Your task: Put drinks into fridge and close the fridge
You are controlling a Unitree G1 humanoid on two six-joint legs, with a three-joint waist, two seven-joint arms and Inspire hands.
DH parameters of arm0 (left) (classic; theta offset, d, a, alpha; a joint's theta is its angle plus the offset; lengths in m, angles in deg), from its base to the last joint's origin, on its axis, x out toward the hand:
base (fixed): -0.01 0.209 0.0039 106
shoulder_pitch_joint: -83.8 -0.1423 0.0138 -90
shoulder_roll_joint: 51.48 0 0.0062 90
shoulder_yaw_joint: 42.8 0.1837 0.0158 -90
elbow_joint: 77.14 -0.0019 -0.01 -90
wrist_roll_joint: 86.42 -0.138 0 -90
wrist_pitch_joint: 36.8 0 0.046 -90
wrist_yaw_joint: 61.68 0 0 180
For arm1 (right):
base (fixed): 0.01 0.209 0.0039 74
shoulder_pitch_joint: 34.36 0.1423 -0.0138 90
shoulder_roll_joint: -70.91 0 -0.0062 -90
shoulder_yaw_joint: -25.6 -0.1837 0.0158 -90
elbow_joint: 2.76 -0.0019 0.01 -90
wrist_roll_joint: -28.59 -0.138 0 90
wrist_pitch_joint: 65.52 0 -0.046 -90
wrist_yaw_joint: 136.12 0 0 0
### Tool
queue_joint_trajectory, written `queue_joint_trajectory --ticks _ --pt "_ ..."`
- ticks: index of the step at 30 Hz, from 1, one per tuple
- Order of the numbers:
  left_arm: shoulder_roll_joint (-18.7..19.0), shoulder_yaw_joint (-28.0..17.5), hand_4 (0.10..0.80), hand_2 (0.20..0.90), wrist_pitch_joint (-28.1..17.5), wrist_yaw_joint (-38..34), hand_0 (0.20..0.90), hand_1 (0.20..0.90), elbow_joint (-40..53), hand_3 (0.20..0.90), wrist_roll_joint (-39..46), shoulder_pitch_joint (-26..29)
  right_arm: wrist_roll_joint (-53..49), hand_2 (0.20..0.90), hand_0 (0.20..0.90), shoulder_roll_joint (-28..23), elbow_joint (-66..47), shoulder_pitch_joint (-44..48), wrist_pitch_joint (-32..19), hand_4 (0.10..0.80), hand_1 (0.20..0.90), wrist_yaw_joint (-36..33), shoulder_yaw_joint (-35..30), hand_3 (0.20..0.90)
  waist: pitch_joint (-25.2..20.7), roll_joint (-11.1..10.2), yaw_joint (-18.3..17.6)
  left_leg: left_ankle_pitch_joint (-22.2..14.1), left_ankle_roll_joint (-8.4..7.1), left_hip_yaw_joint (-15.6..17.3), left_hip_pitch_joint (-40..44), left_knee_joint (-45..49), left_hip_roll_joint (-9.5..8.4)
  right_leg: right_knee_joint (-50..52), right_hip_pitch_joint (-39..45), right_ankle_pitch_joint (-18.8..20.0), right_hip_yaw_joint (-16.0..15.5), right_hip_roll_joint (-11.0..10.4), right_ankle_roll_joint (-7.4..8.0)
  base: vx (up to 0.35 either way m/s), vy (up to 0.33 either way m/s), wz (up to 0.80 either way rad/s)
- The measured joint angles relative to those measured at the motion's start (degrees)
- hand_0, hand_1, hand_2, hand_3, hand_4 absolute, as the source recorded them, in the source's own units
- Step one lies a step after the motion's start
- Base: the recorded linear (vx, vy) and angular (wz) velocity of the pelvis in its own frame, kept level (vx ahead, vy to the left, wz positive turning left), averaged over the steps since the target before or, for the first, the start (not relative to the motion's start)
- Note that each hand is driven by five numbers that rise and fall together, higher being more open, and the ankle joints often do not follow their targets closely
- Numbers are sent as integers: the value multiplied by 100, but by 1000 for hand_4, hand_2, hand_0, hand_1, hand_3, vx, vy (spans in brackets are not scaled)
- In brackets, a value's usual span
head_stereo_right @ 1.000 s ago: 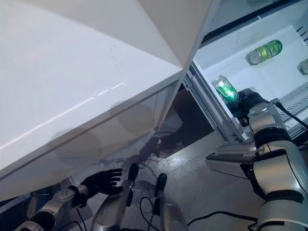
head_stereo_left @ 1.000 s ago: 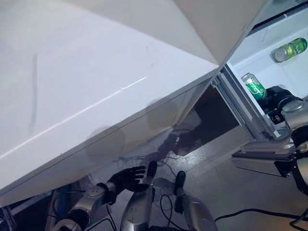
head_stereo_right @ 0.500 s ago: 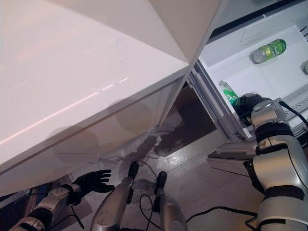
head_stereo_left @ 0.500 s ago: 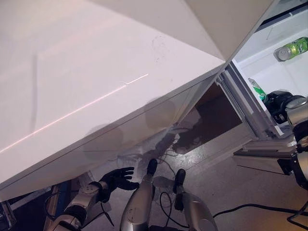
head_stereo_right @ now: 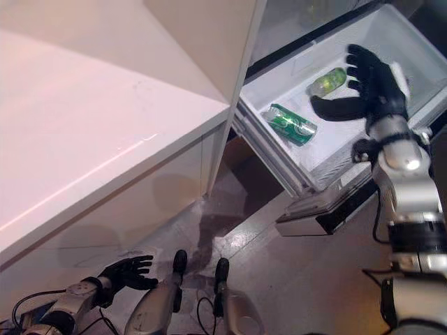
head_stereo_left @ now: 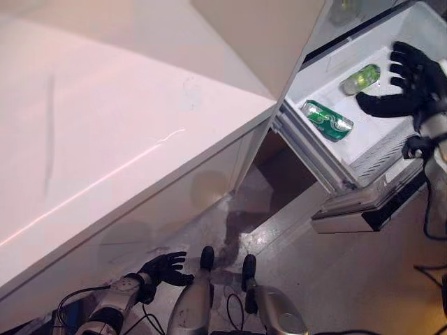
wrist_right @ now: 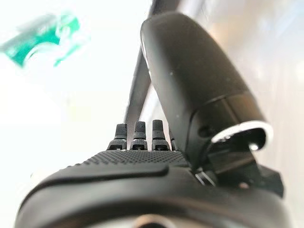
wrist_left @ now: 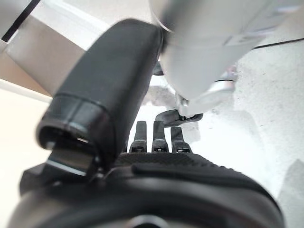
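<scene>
A green drink can point(head_stereo_left: 327, 119) lies on its side on the white fridge shelf point(head_stereo_left: 391, 150), also seen as the green can point(head_stereo_right: 291, 124) and in the right wrist view point(wrist_right: 43, 35). A light green can point(head_stereo_left: 360, 78) lies further back on the same shelf. My right hand point(head_stereo_right: 370, 87) hovers open above the shelf, to the right of the can, fingers spread and holding nothing. My left hand point(head_stereo_left: 162, 269) hangs low near the floor, open and idle. The fridge stands open.
A large white counter point(head_stereo_left: 105, 139) fills the left and centre of the eye views, next to the fridge. The fridge door's lower edge point(head_stereo_left: 363, 209) juts out below the shelf. Grey floor point(head_stereo_right: 307, 272) lies beneath.
The right hand has let go of the green can, which now lies on the shelf, and has drawn back to the right with fingers spread. The camera view has shifted.
</scene>
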Motion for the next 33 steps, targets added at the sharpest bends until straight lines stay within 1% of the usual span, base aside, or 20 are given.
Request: queue_joint_trajectory --ticks 2,3,4,5,7,8,10,11,13,14,16,17,18,20,22,24,25,27,30,33 --pt "-114 -12 800 900 3 -12 900 900 -75 900 -29 -113 -290 900 900 457 -4 -385 -277 800 900 -444 -390 900 -142 -3 -211 -11 23 53 113 -79 -24 -55 90 7 53 -27 32 61 65 -20" --pt "-187 -4 800 900 9 -41 900 900 -106 900 -34 -172 -458 900 900 723 -2 -564 -404 800 900 -594 -545 900 -238 14 -283 -28 26 75 173 -119 -28 -60 107 -3 132 -30 46 74 63 -24" --pt "-284 10 800 900 12 -80 900 900 -127 900 -35 -224 -606 900 900 977 2 -779 -546 800 900 -742 -635 900 -348 44 -358 -41 31 130 249 -166 -27 -75 143 -8 165 -32 55 66 53 -22" --pt "-359 9 800 900 12 -95 900 900 -166 900 -34 -237 -631 900 900 1093 14 -914 -599 800 900 -809 -643 900 -411 87 -424 -49 42 133 288 -178 -34 -96 189 -13 166 -41 62 71 43 -14" --pt "-622 20 800 900 13 -127 900 900 -240 900 -27 -293 -799 900 900 1437 52 -1380 -736 800 900 -947 -646 900 -670 258 -563 -72 70 153 364 -193 -52 -162 277 -21 186 -57 84 73 20 -7" --pt "-730 23 800 900 12 -131 900 900 -260 900 -16 -294 -854 900 900 1553 100 -1546 -827 800 900 -1006 -636 900 -739 344 -564 -78 89 186 401 -192 -53 -162 299 -25 226 -56 89 39 -1 -15" --pt "-929 31 800 900 5 -142 900 900 -298 900 6 -304 -852 900 900 1686 300 -1785 -948 800 900 -1166 -528 900 -831 508 -562 -96 99 215 486 -186 -55 -165 383 -32 269 -56 98 -28 1 -11" --pt "-1007 69 800 900 -25 -161 900 900 -346 900 24 -312 -846 900 900 1814 320 -1835 -1161 800 900 -1327 -501 900 -879 593 -563 -104 96 215 490 -154 -55 -146 390 -39 268 -59 100 -58 11 -1" --pt "-1060 218 800 900 -74 -258 900 900 -480 900 145 -309 -846 900 900 1851 449 -1786 -1457 800 900 -1580 -287 900 -897 639 -542 -175 85 214 435 52 -49 -11 362 -87 264 -70 90 -99 21 2" --pt "-1060 237 800 900 -81 -261 900 900 -511 900 189 -311 -848 900 900 1852 512 -1754 -1510 800 900 -1637 -239 900 -890 639 -536 -220 86 207 394 161 -45 79 328 -128 258 -83 82 -193 41 5" --pt "-1062 261 800 900 -145 -329 900 900 -638 900 310 -329 -981 900 900 1885 802 -1520 -1738 800 900 -1757 -130 900 -784 619 -474 -408 90 205 102 704 -63 792 -44 -442 258 -122 66 -223 46 5" --pt "-1062 262 800 900 -150 -374 900 900 -658 900 341 -330 -1065 900 900 1904 873 -1448 -1789 800 900 -1775 -124 900 -741 608 -454 -441 90 207 6 852 -84 1029 -192 -538 262 -143 71 -205 45 7" --pt "-1058 238 800 900 -192 -444 900 900 -649 900 521 -301 -1344 900 900 1940 1002 -1281 -1952 800 900 -1776 -159 900 -599 570 -424 -536 83 215 -189 1120 -127 1500 -469 -735 268 -201 43 -197 43 10" --pt "-1046 235 800 900 -267 -472 900 900 -533 900 716 -256 -1690 900 900 1970 1098 -978 -2159 800 900 -1755 -176 900 -443 582 -384 -671 132 215 -553 1547 -195 2046 -900 -927 271 -257 46 -274 66 11" --pt "-1012 241 800 900 -310 -519 900 900 -410 900 900 -116 -2244 900 900 2000 1235 -539 -2367 800 900 -1504 -181 900 -244 623 -365 -827 149 223 -1051 2147 -223 2593 -1352 -1055 274 -323 58 -199 74 6" --pt "-1013 237 800 900 -313 -655 900 900 -388 900 1040 112 -2679 900 900 2004 1284 -165 -2545 800 900 -1268 -261 900 -40 674 -348 -848 159 225 -1483 2522 -252 2979 -1747 -1078 271 -339 56 -151 85 5" --pt "-1012 226 800 900 -314 -709 900 900 -379 900 1136 168 -2836 900 900 1983 1316 -55 -2586 800 900 -1172 -284 900 -11 685 -348 -849 161 225 -1664 2664 -261 3126 -1925 -1086 270 -352 55 -107 73 5" --pt "-1006 219 800 900 -310 -748 900 900 -311 900 1329 218 -3135 900 900 1957 1415 174 -2628 800 900 -934 -312 900 48 709 -339 -854 161 219 -1946 2907 -284 3406 -2222 -1109 269 -388 41 -92 69 5" --pt "-1024 214 800 900 -310 -757 900 900 -114 900 1494 240 -3510 900 900 1837 1489 426 -2599 800 900 -441 -288 900 136 803 -243 -856 156 190 -2320 3159 -308 3701 -2614 -1106 238 -426 8 -4 70 -6" --pt "-1036 210 800 900 -289 -763 900 900 12 900 1583 261 -3820 900 900 1781 1686 654 -2412 800 900 -99 -119 900 175 898 -232 -856 148 72 -2624 3251 -338 3768 -2863 -1088 106 -432 -29 -35 51 0"
